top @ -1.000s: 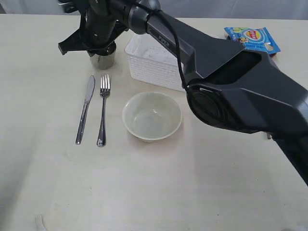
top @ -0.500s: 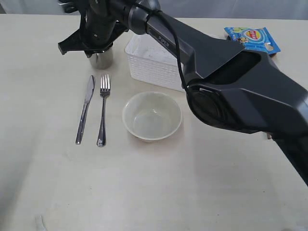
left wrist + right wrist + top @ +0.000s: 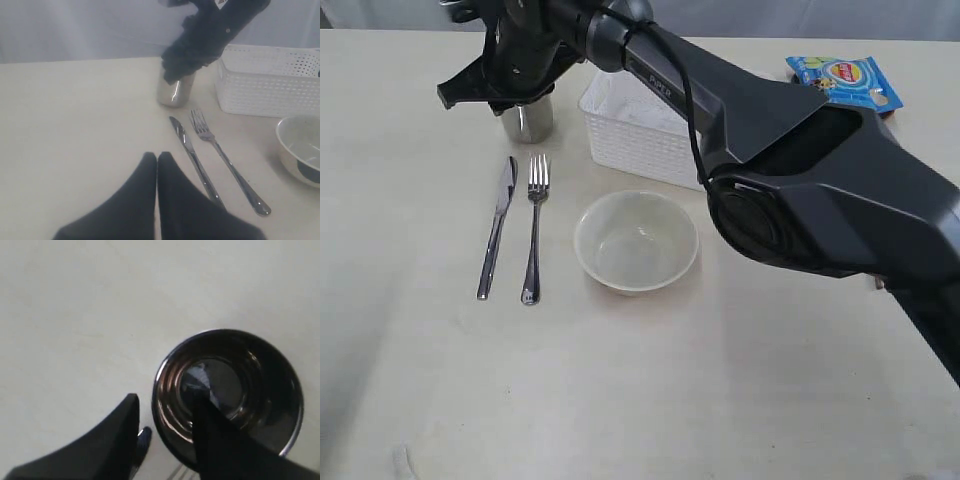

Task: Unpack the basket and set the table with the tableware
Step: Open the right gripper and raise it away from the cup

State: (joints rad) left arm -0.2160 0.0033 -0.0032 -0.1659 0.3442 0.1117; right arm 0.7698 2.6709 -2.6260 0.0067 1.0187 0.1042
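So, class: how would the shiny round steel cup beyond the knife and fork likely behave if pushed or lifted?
The shiny round steel cup looks rigid, so it probably won't deform. Its polished wall may be slippery to grip. Standing upright and seemingly empty, it is likely light and could tip if pushed near the rim, then roll.

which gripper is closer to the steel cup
Right. The right gripper is right at the cup, jaws open astride its rim, one finger inside. The left gripper is shut and well back from it, raised above the table.
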